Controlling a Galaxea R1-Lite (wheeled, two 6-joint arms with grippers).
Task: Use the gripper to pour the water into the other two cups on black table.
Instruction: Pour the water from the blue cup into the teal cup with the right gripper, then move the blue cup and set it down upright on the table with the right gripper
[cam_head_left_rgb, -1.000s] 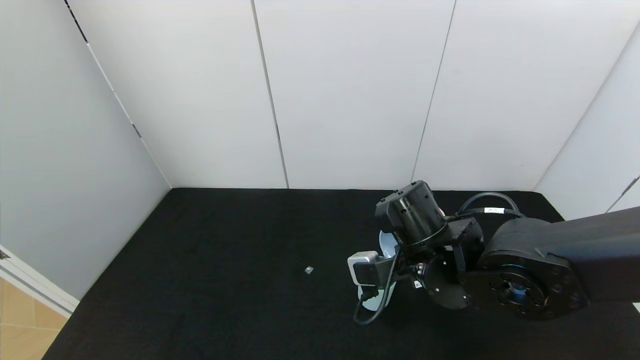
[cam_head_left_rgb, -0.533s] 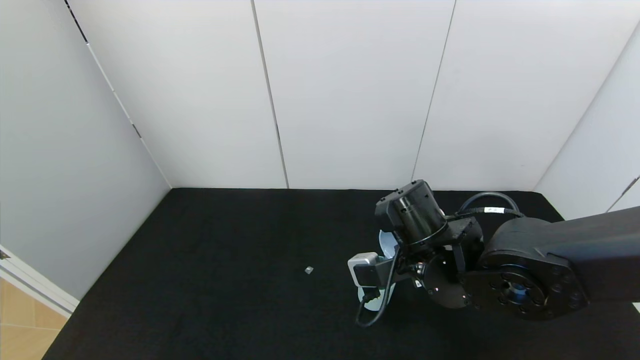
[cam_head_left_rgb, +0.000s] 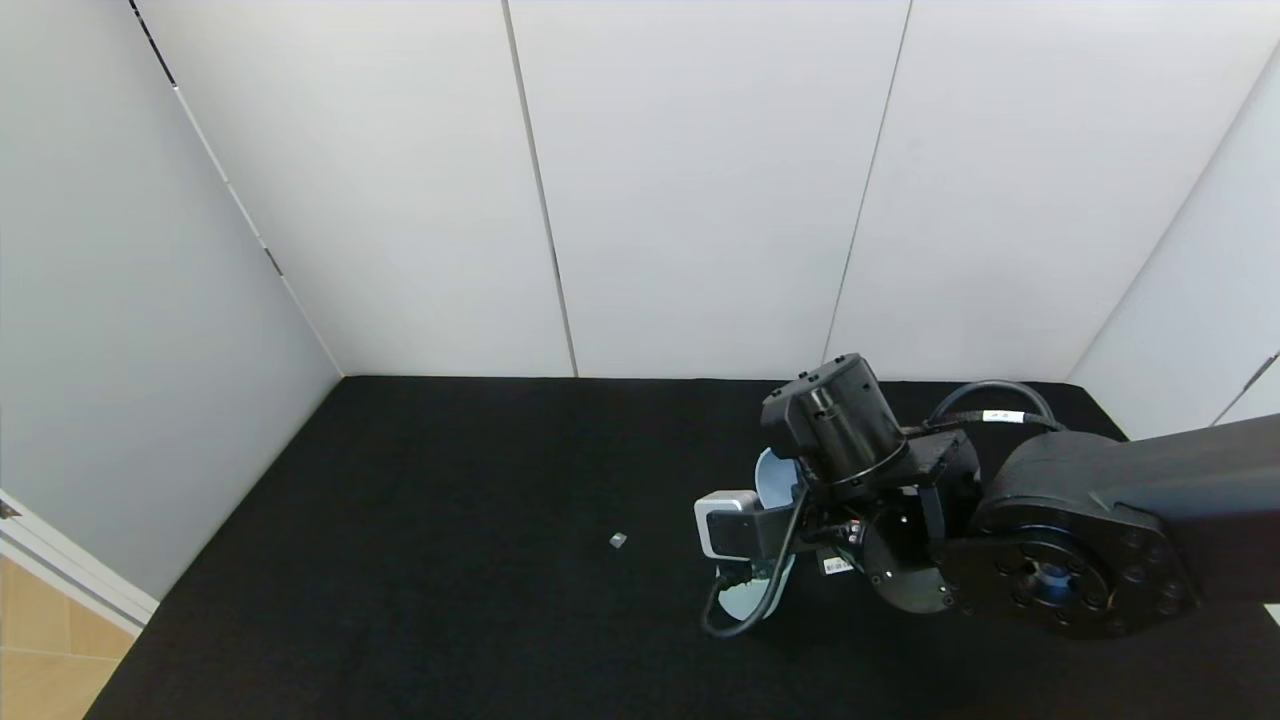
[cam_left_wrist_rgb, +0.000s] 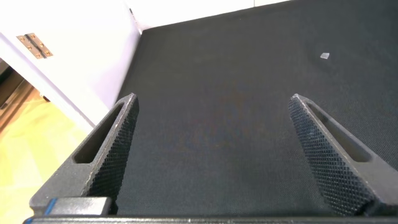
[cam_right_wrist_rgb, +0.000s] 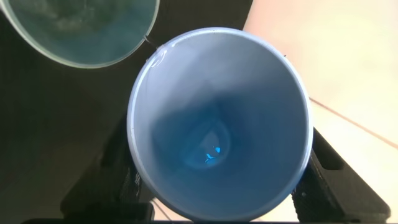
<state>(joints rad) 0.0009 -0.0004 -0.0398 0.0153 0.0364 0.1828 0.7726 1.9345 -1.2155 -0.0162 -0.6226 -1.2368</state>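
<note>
My right gripper is shut on the wide light blue cup and holds it over the black table, right of centre. The right wrist view looks into the cup's mouth; a small sheen of water lies at its bottom. The pale teal cup stands right beside the blue cup's rim. In the head view pale cup parts show around the wrist, mostly hidden. The cream-beige cup is hidden. My left gripper is open and empty above bare table; it is outside the head view.
A small grey scrap lies on the table left of the right wrist; it also shows in the left wrist view. White walls close the table at the back and sides. Pale floor shows past the table's edge.
My right wrist has turned a little, still holding the blue cup. A white label under the wrist has come further into sight.
</note>
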